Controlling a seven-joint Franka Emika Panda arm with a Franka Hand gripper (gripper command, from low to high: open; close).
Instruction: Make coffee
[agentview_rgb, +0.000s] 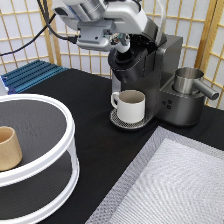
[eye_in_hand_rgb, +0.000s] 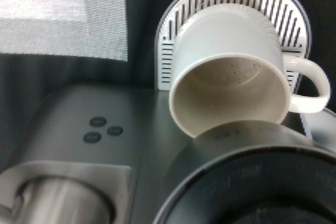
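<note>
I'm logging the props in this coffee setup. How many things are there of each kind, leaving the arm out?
Drinking vessels: 2, the white mug on the drip tray and the tan cup on the round shelf.
Machines: 1, the coffee maker, with the gripper at its top.
Metal jugs: 1, the steel pitcher.
Shelves: 1, the white tiered shelf.
Total: 5.

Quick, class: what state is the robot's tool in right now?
Tool: over the top of the dark grey coffee machine, above the white handled mug; open or closed cannot be told.
</note>
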